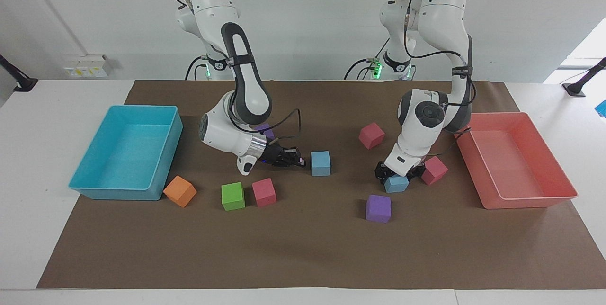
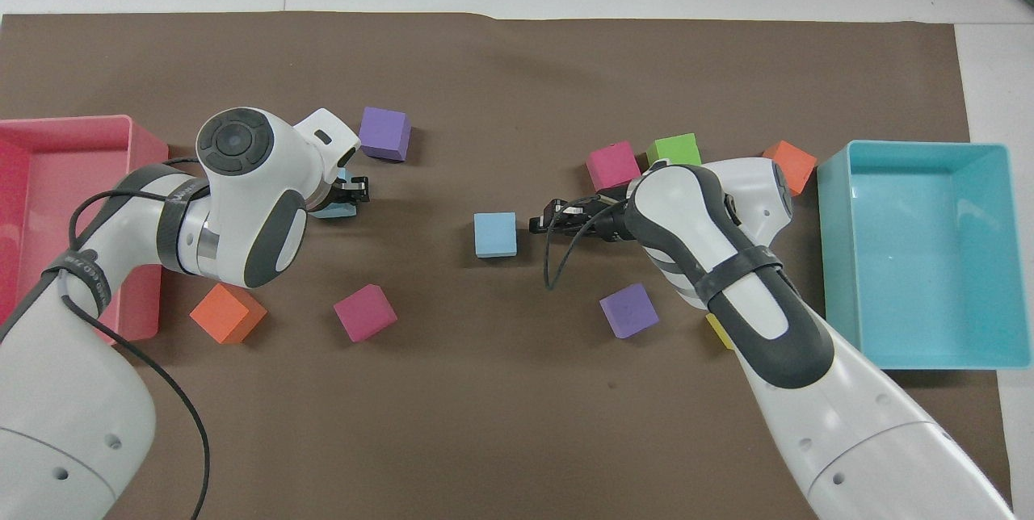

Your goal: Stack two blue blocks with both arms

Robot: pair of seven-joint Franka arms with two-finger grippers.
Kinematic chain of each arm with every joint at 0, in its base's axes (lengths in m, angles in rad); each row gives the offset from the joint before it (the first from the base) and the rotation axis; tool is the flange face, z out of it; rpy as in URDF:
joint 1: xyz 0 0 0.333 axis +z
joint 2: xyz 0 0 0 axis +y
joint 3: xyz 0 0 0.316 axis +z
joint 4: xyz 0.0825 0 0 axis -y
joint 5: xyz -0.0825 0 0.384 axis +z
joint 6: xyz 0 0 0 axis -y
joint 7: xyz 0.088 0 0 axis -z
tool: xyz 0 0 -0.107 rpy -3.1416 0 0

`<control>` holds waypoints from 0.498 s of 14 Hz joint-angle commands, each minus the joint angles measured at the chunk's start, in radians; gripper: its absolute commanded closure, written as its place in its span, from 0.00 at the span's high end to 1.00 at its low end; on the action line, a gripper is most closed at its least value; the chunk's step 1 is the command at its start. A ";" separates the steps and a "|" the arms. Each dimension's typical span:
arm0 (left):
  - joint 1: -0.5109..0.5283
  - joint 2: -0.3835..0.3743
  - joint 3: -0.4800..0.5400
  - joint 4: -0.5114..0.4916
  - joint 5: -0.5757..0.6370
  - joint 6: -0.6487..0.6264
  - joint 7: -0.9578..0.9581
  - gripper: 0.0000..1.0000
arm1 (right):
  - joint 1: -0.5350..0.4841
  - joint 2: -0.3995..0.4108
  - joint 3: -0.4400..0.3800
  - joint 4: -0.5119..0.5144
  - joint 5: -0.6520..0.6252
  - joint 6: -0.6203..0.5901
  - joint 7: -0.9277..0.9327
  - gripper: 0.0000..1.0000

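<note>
Blue blocks sit apart on the brown worktop (image 1: 303, 257). From the facing camera, the left tool (image 1: 396, 175) is clamped on one blue block (image 1: 396, 184), beside a red block (image 1: 434, 170). The right tool (image 1: 299, 160) is pinched shut, holding nothing, just beside the other blue block (image 1: 320, 163).

From overhead, the held block (image 2: 335, 209) peeks out under the left tool (image 2: 355, 190), near a purple block (image 2: 385, 132). The free block (image 2: 495, 234) lies mid-worktop by the right tool (image 2: 540, 222).
</note>
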 commanded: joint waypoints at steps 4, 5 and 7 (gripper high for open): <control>-0.048 -0.111 0.012 0.006 0.026 -0.141 -0.049 0.22 | -0.013 0.002 0.011 -0.009 0.035 0.016 -0.163 0.00; -0.058 -0.117 0.012 0.016 0.026 -0.164 -0.051 0.22 | -0.013 0.002 0.011 -0.009 0.035 0.016 -0.166 0.00; -0.087 -0.108 0.010 0.056 0.026 -0.203 -0.084 0.23 | -0.015 0.002 0.011 -0.009 0.035 0.016 -0.166 0.00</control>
